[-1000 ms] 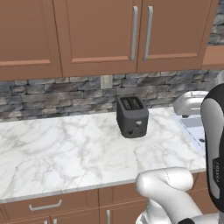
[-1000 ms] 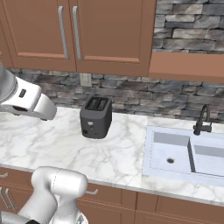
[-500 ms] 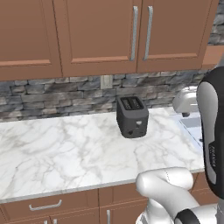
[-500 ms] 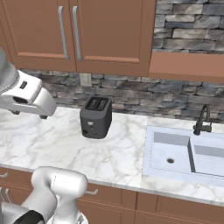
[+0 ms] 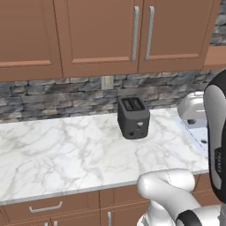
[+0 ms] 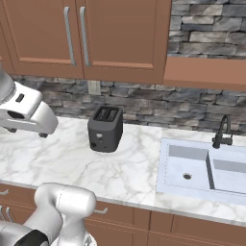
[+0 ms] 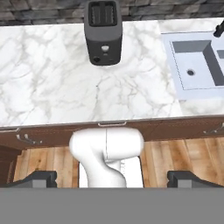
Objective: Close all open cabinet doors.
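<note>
The cabinet doors (image 5: 101, 35) are seen across the top of both base views, mounted on the wall above the stone backsplash (image 5: 57, 95); in the left base view two reddish-brown doors meet at a seam flanked by a pair of vertical silver bar handles (image 5: 142, 33), and another door lies to their left. In the right base view the same pair of cabinet doors (image 6: 122, 33) is shown at the upper left, and all visible fronts appear flush with one another, with no door seen swung outward. Below them the white marble bench (image 5: 66, 154) is spread from left to right, and low drawer fronts (image 5: 48, 207) with short horizontal handles are set under its front edge. A pale sink (image 6: 202, 168) is sunk into the bench at its right end, with a dark faucet (image 6: 222, 132) standing at its rear edge. A dark two-slot toaster (image 5: 133, 117) is placed upright on the bench near the backsplash, well apart from the sink, and it is also seen at the top of the hand view (image 7: 104, 30). A small wall outlet (image 5: 107, 82) is set into the stone just above and behind the toaster. The end effector (image 7: 112, 180) is directed down over the bench front and wooden floor (image 7: 175, 157); its finger tips (image 7: 37, 178) are spread wide apart, with nothing held between them.
</note>
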